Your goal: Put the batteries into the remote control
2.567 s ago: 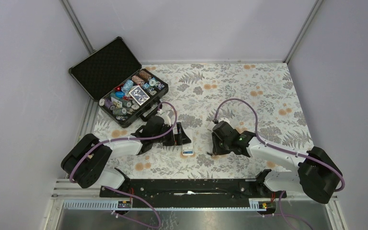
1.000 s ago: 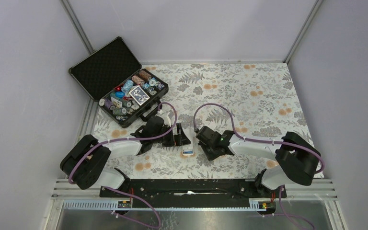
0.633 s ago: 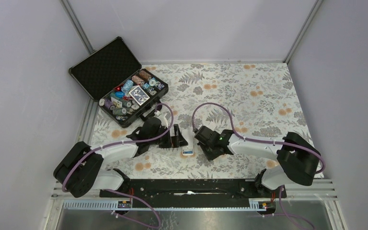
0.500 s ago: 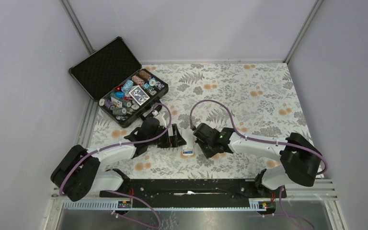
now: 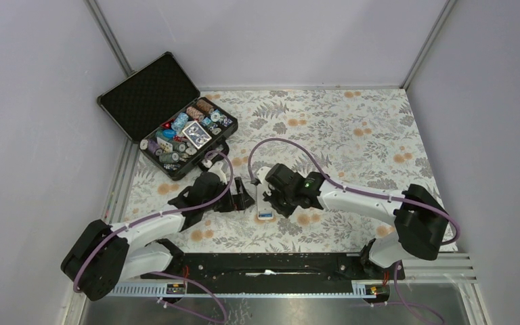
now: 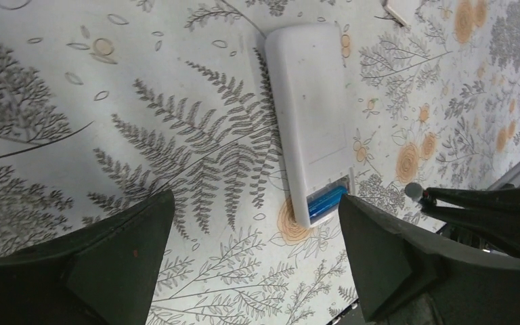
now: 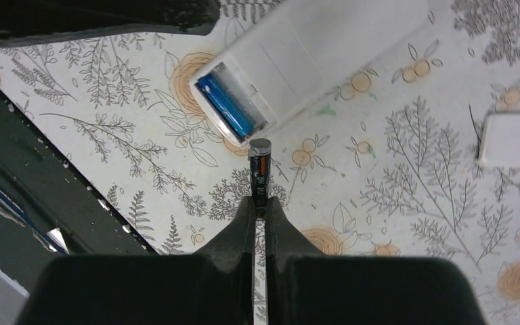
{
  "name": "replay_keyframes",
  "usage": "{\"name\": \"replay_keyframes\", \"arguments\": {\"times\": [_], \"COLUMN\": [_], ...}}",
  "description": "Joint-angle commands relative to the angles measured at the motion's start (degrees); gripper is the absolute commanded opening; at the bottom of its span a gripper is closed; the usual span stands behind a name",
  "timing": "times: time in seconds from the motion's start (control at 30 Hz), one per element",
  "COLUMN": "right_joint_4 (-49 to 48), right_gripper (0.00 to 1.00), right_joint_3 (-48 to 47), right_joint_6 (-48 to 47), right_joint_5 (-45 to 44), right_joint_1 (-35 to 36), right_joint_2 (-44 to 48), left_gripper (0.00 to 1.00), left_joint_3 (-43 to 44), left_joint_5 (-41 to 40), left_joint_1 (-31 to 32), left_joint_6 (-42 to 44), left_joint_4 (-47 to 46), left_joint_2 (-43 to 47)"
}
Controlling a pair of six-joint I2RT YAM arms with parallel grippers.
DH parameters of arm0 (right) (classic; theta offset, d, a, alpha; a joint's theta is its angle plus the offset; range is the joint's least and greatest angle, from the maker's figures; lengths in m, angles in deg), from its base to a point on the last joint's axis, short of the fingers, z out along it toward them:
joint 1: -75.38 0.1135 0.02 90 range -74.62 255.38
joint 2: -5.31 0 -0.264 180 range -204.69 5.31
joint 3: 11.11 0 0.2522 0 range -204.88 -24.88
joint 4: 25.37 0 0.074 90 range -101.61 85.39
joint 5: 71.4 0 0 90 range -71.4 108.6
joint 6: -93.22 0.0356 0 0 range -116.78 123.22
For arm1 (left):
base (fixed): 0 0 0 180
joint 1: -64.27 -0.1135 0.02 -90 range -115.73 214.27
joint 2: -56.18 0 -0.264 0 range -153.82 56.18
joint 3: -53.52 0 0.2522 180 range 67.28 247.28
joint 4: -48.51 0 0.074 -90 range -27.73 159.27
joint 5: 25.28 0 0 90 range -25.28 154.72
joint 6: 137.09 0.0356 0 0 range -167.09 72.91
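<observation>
The white remote control [image 5: 265, 204] lies back up on the floral cloth, its battery bay open at the near end. A blue battery [image 6: 326, 202] lies in the bay, also visible as the blue battery [image 7: 227, 108] in the right wrist view. My right gripper [image 7: 260, 203] is shut on a dark battery [image 7: 259, 169] with a silver cap. The battery points at the remote control [image 7: 311, 54] and its tip is just short of the bay's corner. My left gripper [image 6: 257, 244] is open wide, low over the cloth just left of the remote control [image 6: 311, 122], touching nothing.
An open black case [image 5: 183, 135] full of thread spools stands at the back left. A small white cover piece [image 7: 512, 139] lies on the cloth right of the remote. The black rail [image 5: 264, 264] runs along the near edge.
My right arm has swung left, carrying the dark battery up to the remote's open end. My left arm has drawn back and its gripper has shifted slightly, still open.
</observation>
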Motion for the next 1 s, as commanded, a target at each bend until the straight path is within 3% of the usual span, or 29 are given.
{"name": "replay_keyframes", "arguments": {"times": [0.0,0.4,0.97], "right_joint_4": [0.3,5.0,7.4], "right_gripper": [0.0,0.0,0.05], "right_joint_3": [-3.9,-10.4,-14.0], "right_joint_6": [-10.3,-18.2,-20.0], "right_joint_5": [6.5,8.1,7.9], "right_joint_1": [0.5,0.5,1.2], "right_joint_2": [-2.6,-11.3,-17.2], "left_gripper": [0.99,0.99,0.99], "left_joint_3": [-1.1,-3.3,-3.9], "left_joint_5": [-5.3,-14.0,-14.2], "left_joint_1": [-0.3,-0.7,-0.9], "left_joint_6": [-1.2,-2.6,-2.1], "left_joint_4": [1.7,8.7,9.0], "left_joint_2": [2.8,10.0,11.3]}}
